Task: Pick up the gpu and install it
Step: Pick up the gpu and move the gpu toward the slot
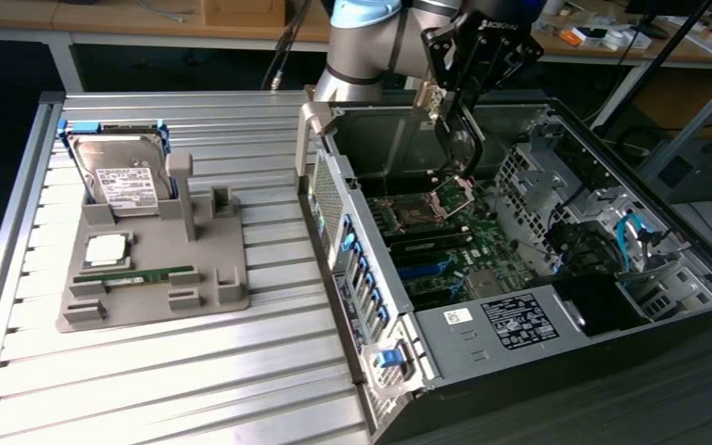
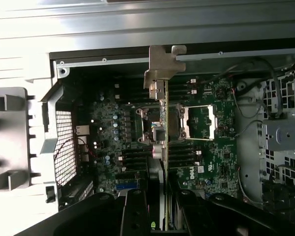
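Over the open computer case, gpu edge-on, in the hand's tight grip

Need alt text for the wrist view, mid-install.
The gripper holds the gpu edge-on over the motherboard, with the card's silver bracket at the end farthest from the fingers. The bare CPU socket lies behind the card.

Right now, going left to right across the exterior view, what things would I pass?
The hard drive → the gpu, held above the open computer case → the blue cables.
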`<state>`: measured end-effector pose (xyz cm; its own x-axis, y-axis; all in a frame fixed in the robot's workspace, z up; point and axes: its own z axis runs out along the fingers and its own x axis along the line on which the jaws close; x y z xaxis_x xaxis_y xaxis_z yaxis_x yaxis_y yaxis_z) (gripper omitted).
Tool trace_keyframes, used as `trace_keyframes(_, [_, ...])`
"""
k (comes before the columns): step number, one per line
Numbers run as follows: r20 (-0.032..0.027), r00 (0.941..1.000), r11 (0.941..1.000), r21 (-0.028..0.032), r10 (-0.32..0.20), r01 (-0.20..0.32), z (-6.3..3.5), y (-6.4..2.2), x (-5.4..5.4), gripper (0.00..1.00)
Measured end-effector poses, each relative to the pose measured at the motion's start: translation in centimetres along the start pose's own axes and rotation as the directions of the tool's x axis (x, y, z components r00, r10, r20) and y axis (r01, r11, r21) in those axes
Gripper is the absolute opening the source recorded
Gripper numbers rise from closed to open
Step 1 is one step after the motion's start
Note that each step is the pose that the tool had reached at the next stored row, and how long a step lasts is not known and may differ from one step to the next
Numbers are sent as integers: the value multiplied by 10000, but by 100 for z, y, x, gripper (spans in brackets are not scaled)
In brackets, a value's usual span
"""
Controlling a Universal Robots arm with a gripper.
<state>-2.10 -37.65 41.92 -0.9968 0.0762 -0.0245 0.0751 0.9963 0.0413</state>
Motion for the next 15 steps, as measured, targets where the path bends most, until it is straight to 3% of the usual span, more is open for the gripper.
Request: trace_keyframes(15, [2,10000,10000,33,-1,1,24,7,-133,27])
